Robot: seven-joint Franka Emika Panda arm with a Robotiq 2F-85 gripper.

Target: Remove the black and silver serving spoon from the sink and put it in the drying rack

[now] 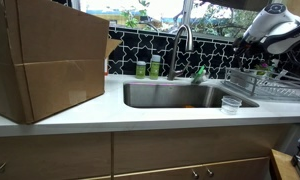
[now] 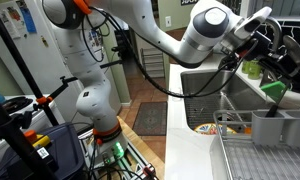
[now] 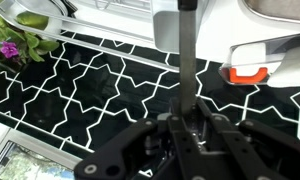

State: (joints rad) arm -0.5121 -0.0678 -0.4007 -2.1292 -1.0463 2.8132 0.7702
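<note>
In the wrist view my gripper point(image 3: 187, 128) is shut on the dark handle of the serving spoon point(image 3: 187, 50), which runs straight up the picture in front of the black tiled wall. The spoon's bowl is hidden. In both exterior views the gripper point(image 1: 262, 45) point(image 2: 254, 42) is raised above the counter, over the near end of the wire drying rack point(image 1: 268, 88) point(image 2: 258, 150) and to the side of the steel sink point(image 1: 180, 97) point(image 2: 202, 95). The spoon is too small to make out in either exterior view.
A faucet point(image 1: 182, 45) stands behind the sink, with green bottles point(image 1: 148, 68) next to it. A large cardboard box point(image 1: 45, 60) fills the counter's end opposite the rack. A clear plastic cup point(image 1: 231, 103) stands at the sink's front edge. An orange-and-white object point(image 3: 250, 70) lies behind the sink.
</note>
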